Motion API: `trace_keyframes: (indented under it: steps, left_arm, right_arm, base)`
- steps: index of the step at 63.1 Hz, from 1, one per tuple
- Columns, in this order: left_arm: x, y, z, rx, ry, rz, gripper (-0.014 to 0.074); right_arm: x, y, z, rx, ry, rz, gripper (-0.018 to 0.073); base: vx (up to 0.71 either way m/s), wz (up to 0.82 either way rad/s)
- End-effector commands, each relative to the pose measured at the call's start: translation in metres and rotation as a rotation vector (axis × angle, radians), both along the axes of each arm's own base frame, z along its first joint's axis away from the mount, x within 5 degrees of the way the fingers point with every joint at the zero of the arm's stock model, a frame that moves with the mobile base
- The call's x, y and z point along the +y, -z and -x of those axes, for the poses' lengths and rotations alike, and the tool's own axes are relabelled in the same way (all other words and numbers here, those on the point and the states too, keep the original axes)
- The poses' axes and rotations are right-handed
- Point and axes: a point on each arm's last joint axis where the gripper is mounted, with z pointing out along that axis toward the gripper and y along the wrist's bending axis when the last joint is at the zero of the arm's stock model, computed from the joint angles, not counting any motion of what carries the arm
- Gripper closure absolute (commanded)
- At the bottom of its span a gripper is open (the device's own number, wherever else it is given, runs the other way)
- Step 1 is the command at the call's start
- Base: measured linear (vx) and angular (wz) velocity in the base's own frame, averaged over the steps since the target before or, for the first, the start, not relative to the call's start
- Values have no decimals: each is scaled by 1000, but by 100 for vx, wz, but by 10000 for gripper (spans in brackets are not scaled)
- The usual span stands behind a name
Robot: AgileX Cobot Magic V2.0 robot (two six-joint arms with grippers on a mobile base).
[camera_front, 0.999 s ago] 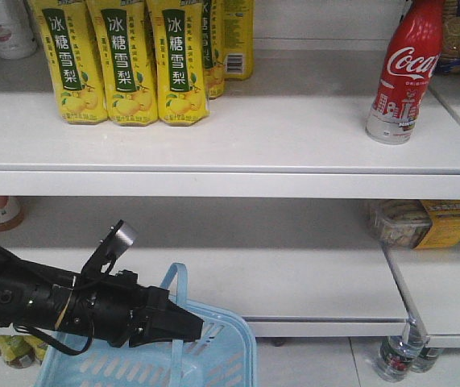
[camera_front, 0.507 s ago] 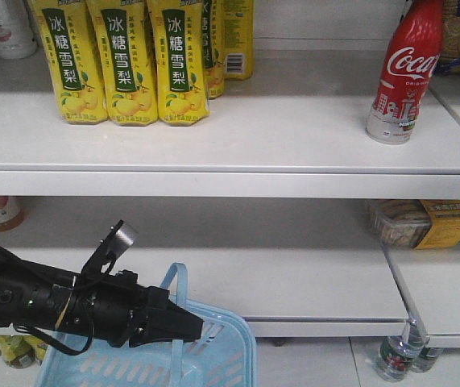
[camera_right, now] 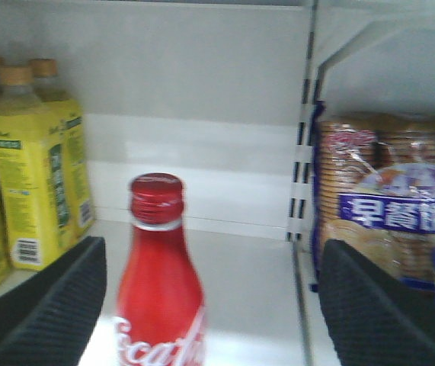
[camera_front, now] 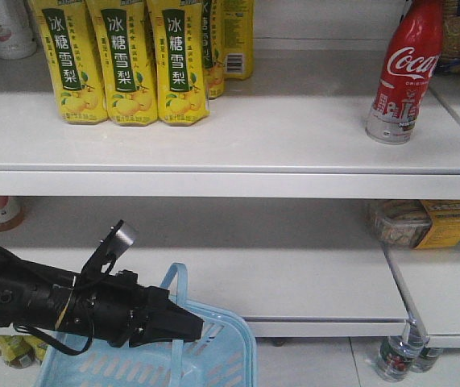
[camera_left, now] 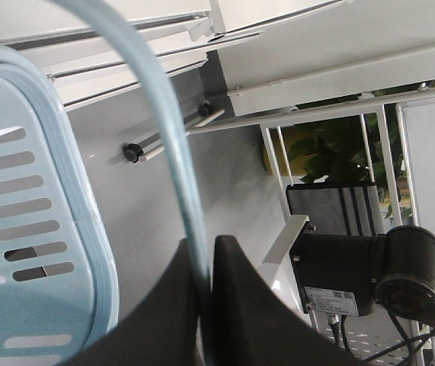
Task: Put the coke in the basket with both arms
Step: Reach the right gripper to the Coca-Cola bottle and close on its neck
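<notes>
The coke (camera_front: 403,72), a red bottle with white script, stands upright at the right end of the upper shelf (camera_front: 254,141). In the right wrist view the coke (camera_right: 160,282) is close ahead, left of centre between the wide-apart fingers (camera_right: 49,305) of my open right gripper (camera_right: 213,293), touching neither. My left gripper (camera_front: 197,326) is low at the left, shut on the handle (camera_left: 175,152) of the light blue basket (camera_front: 221,359), which hangs under it. The basket's slotted wall (camera_left: 42,229) fills the left of the left wrist view.
Yellow pear-drink bottles (camera_front: 125,64) stand in a row at the left of the upper shelf. Biscuit packs (camera_right: 385,213) sit just right of the coke behind a divider. A wrapped food pack (camera_front: 423,222) lies on the lower shelf, and water bottles (camera_front: 395,359) stand on the floor.
</notes>
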Motion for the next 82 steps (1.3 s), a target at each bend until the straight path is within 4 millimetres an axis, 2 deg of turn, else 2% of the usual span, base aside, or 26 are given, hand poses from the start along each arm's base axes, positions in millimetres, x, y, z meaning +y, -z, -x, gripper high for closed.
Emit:
trace_keyframes:
  steps: [1,11,33,41,54,71,77,82]
  left_arm:
    - [-3,-21,-2,-58,-23,71,601]
    - [-3,-21,-2,-58,-23,71,601]
    - [-3,-21,-2,-58,-23,70,601]
    - [-3,-21,-2,-58,-23,70,601]
    - [-3,-21,-2,-58,-22,70,601]
    - [-3,-20,-3,-60,-28,65,601]
    - [-3,-20,-3,-60,-28,65,601]
    - [-3,-20,-3,-60,-28,65,601]
  right_arm:
    - [13,-21,2,-110,-54,36,-5]
    - [27,-21,-5,-131,-106,44,-5]
    - [29,-16,-26,-181,-81,48,-5]
    - [24,-19,-32,-185,-58,47,-5]
    - [21,-18,-50,-165,-34,51,-5]
    - [26,-6,-78,-103,-39,52,-2]
    - [27,0,-84,-83,-40,54,31]
    - [27,2,-86,-73,-41,50,111]
  base:
    - [0,0]
    - [0,0]
    - [0,0]
    - [0,0]
    - [0,0]
    - [0,0]
    - [0,0]
    - [0,0]
